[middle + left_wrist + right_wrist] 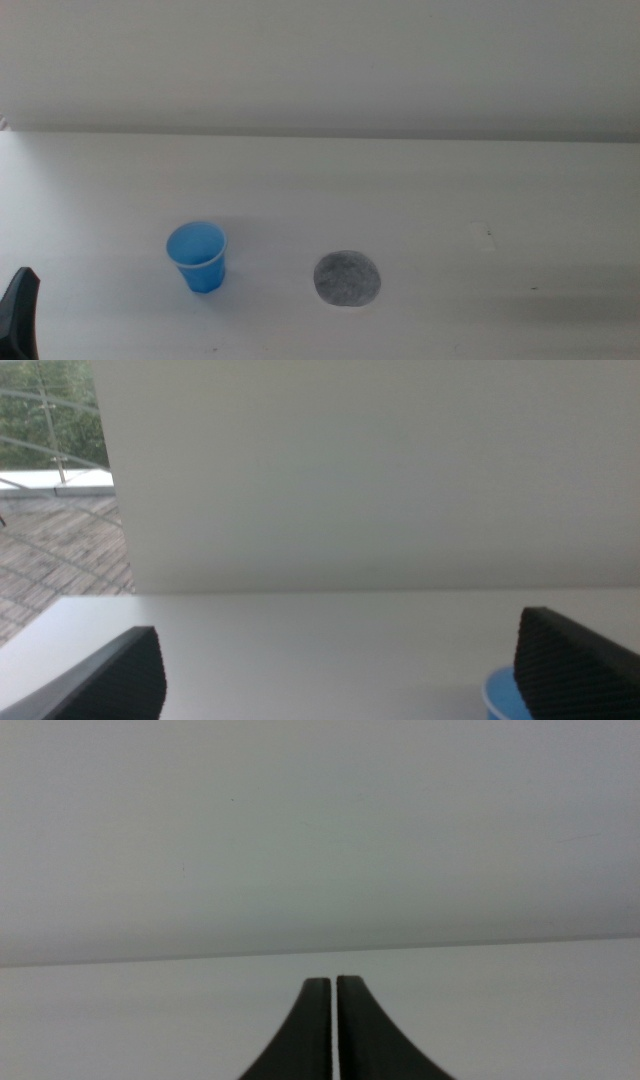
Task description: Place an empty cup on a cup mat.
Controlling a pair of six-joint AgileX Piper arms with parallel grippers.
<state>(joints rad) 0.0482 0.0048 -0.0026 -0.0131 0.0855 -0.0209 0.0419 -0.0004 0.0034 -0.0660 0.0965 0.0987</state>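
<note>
Cut off: we see only a dark sliver of the left gripper (18,312) at the lower left edge of the middle view; the right arm does not show there at all.
Hard to make out: in the left wrist view we catch just a blue arc of the cup (503,698), mostly behind one jaw.
Cup: in the middle view the blue plastic cup (198,256) stands upright on the white table (450,190), mouth up, and we see nothing inside it.
Cup mat: the speckled grey cup mat (347,278) lies flat to the right of the cup, near it but apart, with nothing on it.
Left gripper: in its wrist view we find the left gripper (340,670) with jaws spread wide, grasping nothing.
Right gripper: the right gripper (333,1020) has its jaws pressed together with only a hairline gap, nothing between them.
</note>
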